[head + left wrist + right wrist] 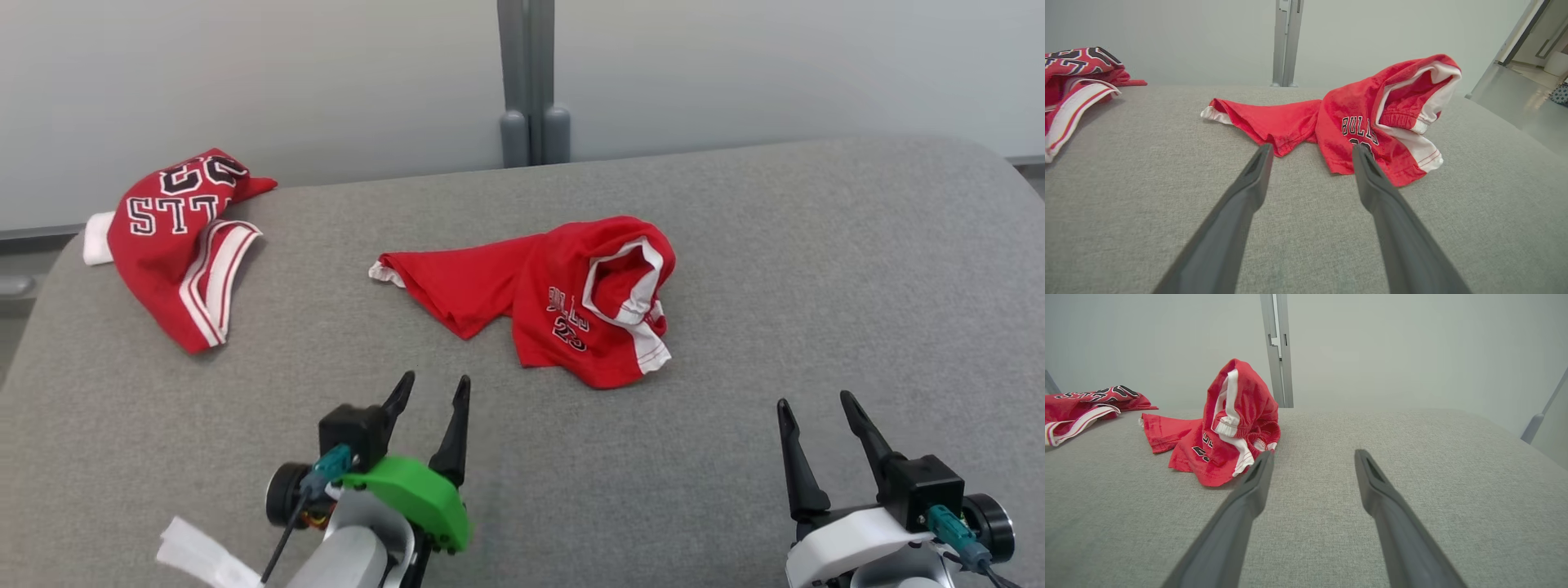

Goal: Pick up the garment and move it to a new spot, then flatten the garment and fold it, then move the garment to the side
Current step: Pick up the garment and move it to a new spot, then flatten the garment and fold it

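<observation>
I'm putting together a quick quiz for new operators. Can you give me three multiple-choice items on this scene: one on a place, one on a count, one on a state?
1. Where does the red jersey lie relative to the red shorts?
A. To the robot's left of them, apart
B. On top of them
C. To the robot's right of them

2. How many red garments lie on the grey surface?
A. One
B. Two
C. Three

3. How do the left gripper and right gripper stand?
A. Both shut on the shorts
B. Left shut on the jersey, right open
C. Both open, holding nothing

Answers:
1 A: bare surface separates them, with the jersey near the far left edge.
2 B: the jersey and the shorts.
3 C: each pair of fingers is spread over bare surface, short of the shorts.
</observation>
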